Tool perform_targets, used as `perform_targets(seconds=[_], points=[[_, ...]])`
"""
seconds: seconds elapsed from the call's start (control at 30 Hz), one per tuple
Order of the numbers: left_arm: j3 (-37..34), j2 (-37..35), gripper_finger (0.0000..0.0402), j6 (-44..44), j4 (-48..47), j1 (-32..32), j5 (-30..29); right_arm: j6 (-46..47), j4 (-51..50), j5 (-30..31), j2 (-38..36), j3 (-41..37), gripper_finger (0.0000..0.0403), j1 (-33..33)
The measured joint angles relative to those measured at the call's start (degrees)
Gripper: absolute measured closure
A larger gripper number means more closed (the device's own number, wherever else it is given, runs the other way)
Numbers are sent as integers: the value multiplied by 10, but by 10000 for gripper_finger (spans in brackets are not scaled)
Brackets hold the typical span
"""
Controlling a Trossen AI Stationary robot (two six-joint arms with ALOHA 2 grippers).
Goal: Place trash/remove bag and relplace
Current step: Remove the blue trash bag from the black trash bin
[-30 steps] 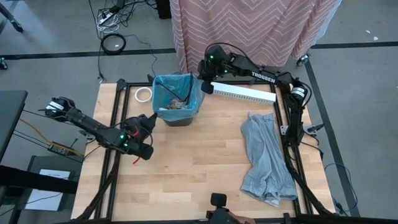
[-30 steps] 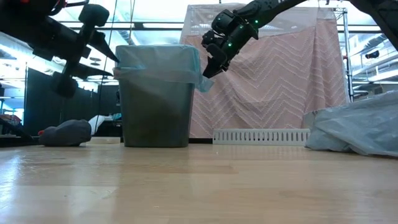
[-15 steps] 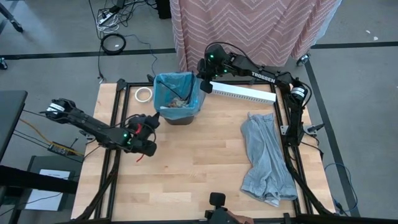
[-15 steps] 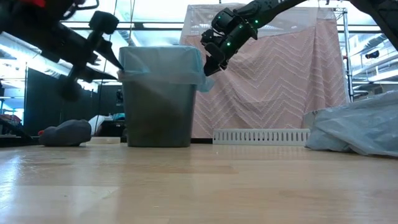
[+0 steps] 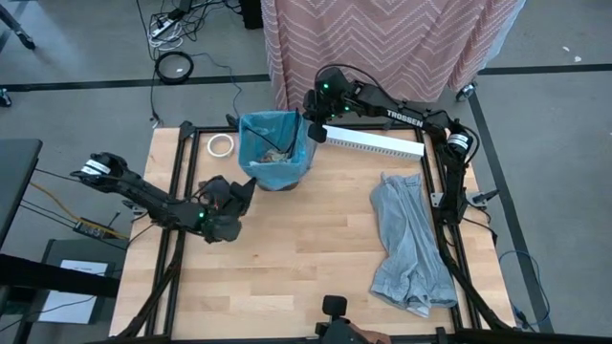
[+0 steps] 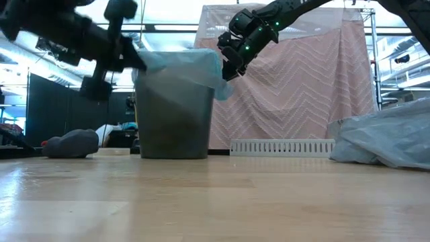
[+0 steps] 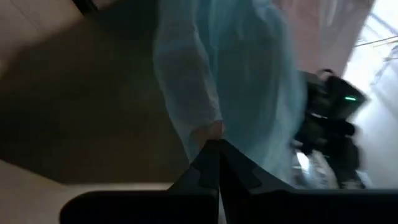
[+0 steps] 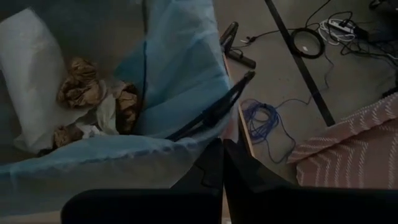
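Left gripper (image 5: 241, 188), open earlier, now pinches the blue bag (image 5: 287, 167) at the bin's near-left rim, right gripper (image 5: 312, 127) clamping its far-right rim; right wrist view best reveals crumpled trash (image 8: 81, 87) inside.

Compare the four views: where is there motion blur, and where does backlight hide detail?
Low view: left arm smeared by motion, bin dark against bright windows. Left wrist view: blue bag soft and blurred. High view and right wrist view: evenly lit, crumpled trash clear.
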Motion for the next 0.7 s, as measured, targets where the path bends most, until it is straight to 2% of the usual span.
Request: perform_targets(seconds=[0.27, 0.43, 0.7], points=[[0, 0, 398, 208, 286, -59, 1, -1, -5, 0, -4, 0, 403, 0], [0, 0, 398, 272, 376, -82, -5, -3, -10, 1, -20, 0, 403, 1], [0, 0, 396, 386, 520, -85, -9, -21, 18, 1, -76, 0, 403, 9]])
